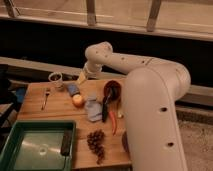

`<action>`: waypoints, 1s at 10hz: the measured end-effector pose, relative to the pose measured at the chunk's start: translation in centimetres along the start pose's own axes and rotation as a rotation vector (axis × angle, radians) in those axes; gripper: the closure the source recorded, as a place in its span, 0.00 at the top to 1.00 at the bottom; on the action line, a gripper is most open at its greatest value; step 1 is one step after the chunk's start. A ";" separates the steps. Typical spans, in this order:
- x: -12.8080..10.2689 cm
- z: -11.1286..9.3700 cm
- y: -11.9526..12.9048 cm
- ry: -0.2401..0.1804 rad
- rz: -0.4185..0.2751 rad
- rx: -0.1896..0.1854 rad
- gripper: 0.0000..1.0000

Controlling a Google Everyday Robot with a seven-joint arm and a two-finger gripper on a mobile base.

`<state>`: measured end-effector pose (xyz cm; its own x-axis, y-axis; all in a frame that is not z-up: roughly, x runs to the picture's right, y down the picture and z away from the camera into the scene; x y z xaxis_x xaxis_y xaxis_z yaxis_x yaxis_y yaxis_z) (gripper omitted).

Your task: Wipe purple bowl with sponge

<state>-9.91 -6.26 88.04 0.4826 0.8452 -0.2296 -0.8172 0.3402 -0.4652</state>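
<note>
My gripper is at the back of the wooden table, well above its far edge, with a pale yellowish shape at its tip. A small blue block, likely the sponge, lies just in front of it, next to an orange fruit. The purple bowl shows only as a dark sliver at the table's front right, mostly hidden behind my white body.
A red bowl holds a black utensil. A light blue cloth, a red chili and grapes lie mid-table. A green tray sits front left. A fork and small cup are back left.
</note>
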 end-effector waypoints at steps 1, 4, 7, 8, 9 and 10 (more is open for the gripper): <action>-0.6 1.4 0.5 0.011 -0.008 -0.008 0.80; -3.2 5.2 3.2 0.030 -0.058 -0.052 0.80; -3.6 5.8 3.8 0.027 -0.069 -0.064 0.80; -3.5 5.7 3.6 0.028 -0.067 -0.063 0.80; -3.5 5.7 3.6 0.027 -0.067 -0.064 0.80; -3.5 5.9 3.8 0.029 -0.073 -0.071 0.80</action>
<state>-16.61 -5.51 92.16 0.5496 0.8067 -0.2172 -0.7559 0.3694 -0.5404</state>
